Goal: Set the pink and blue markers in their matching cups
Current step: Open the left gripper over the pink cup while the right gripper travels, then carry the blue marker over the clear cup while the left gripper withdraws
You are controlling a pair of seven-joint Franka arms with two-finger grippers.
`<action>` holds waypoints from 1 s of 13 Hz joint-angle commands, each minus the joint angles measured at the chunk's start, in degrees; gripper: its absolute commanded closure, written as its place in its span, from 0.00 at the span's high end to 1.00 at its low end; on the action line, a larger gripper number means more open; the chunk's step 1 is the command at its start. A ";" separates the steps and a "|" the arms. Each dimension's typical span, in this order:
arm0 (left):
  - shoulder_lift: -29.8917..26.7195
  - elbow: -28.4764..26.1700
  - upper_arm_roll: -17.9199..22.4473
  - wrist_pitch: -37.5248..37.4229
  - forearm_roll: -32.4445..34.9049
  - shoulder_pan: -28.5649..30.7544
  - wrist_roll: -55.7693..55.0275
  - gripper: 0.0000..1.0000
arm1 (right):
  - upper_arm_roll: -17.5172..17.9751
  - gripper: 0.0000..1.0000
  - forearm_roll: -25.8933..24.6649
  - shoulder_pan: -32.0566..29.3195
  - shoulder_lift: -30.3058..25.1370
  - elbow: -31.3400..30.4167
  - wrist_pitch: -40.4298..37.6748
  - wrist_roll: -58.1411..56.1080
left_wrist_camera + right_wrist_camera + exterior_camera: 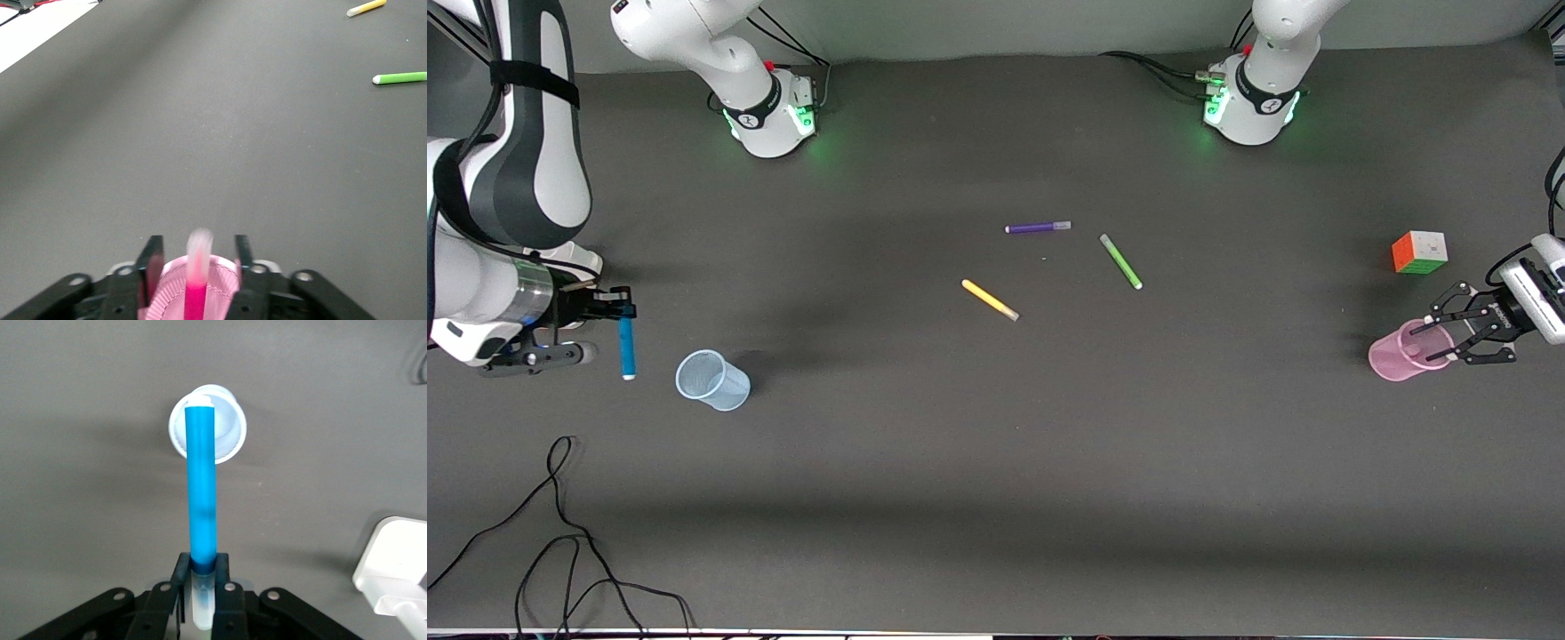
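My right gripper [618, 308] is shut on the blue marker [627, 348] near its pale cap, and the marker hangs tip down over the table beside the pale blue cup [712, 380]. In the right wrist view the gripper [202, 573] holds the blue marker [201, 487], whose tip lines up with the blue cup's mouth [231, 430]. My left gripper [1465, 334] is at the pink cup [1403, 353]. In the left wrist view it [197, 260] is open, its fingers on either side of the pink cup [223, 288]. The pink marker [195, 297] stands in the cup, cap up.
A purple marker [1038, 228], a green marker [1120, 260] and a yellow marker [989, 300] lie mid-table. A colour cube [1419, 252] stands close to the pink cup, farther from the front camera. Black cables [560, 533] lie near the front edge at the right arm's end.
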 commanded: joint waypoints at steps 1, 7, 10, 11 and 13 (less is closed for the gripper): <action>0.37 1.00 -0.56 0.09 -0.67 0.64 1.21 0.99 | -0.45 0.00 4.31 -2.46 7.64 8.43 -7.10 -2.02; -13.31 2.50 -1.00 -1.13 9.75 -5.40 -25.52 0.99 | 0.52 0.00 11.87 -8.00 19.95 18.38 -18.11 -4.99; -21.15 3.02 -1.18 -3.49 21.09 -12.44 -47.68 0.99 | 0.96 0.00 15.47 -10.11 23.82 18.74 -20.13 -6.06; -21.78 4.68 -1.18 -6.29 23.82 -14.37 -54.45 0.99 | 1.39 0.00 16.27 -10.90 25.05 18.91 -20.84 -6.24; -21.43 10.38 -1.18 -12.53 28.22 -17.89 -67.02 0.99 | 3.23 0.00 17.06 -12.92 26.64 19.26 -21.28 -6.24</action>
